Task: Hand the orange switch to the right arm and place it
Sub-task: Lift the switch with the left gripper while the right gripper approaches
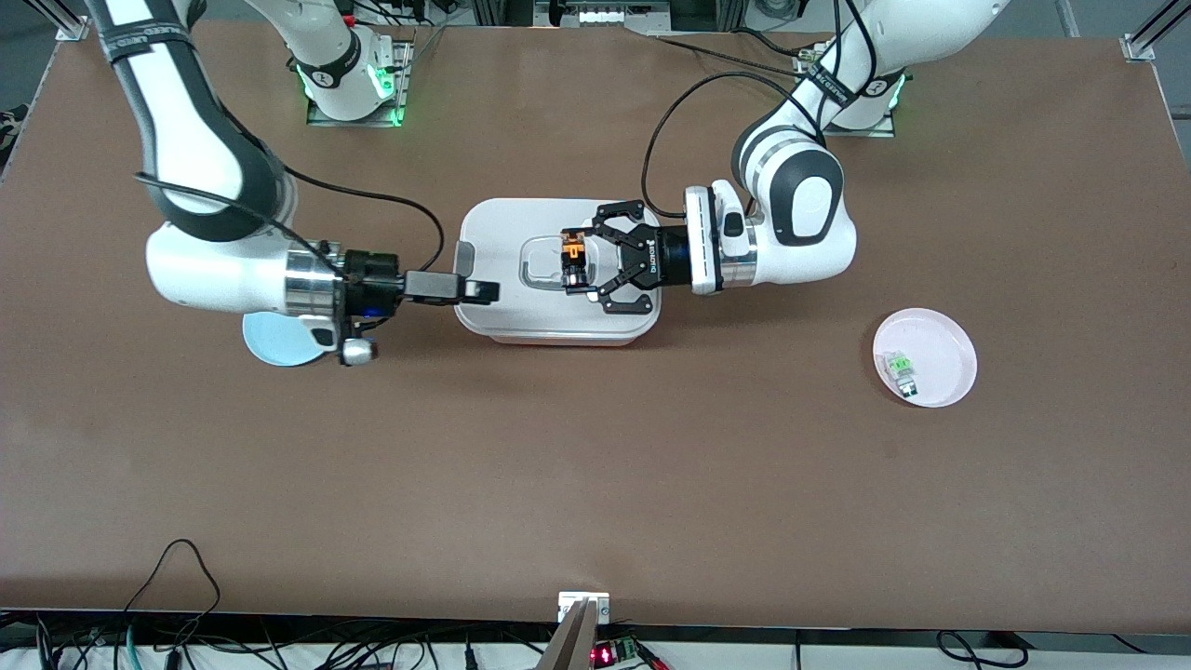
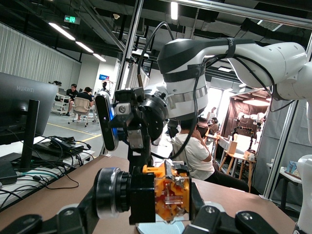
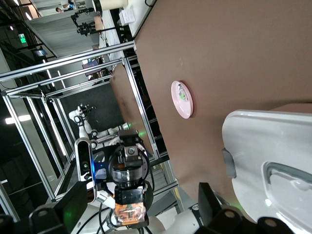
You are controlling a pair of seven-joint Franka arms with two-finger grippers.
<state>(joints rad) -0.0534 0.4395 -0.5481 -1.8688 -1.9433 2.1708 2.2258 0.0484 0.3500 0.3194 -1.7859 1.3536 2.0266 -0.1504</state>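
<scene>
The orange switch (image 1: 572, 253), a stubby black body with an orange end, hangs over the lid of the white container (image 1: 502, 321). My left gripper (image 1: 577, 262), a black linkage claw, is shut on it. The left wrist view shows the switch (image 2: 163, 197) filling the space between the claw's fingers (image 2: 212, 219). My right gripper (image 1: 480, 290), slim and black, hovers level over the container's edge at the right arm's end. It is open and points at the switch across a gap. In the right wrist view the switch (image 3: 130, 207) shows some way off, between the wide-apart fingers (image 3: 210, 200).
A pink plate (image 1: 942, 337) with a small clear-and-green part (image 1: 901, 368) lies toward the left arm's end, nearer the front camera. A pale blue disc (image 1: 274, 346) lies on the table under the right arm's wrist. Cables trail from both wrists.
</scene>
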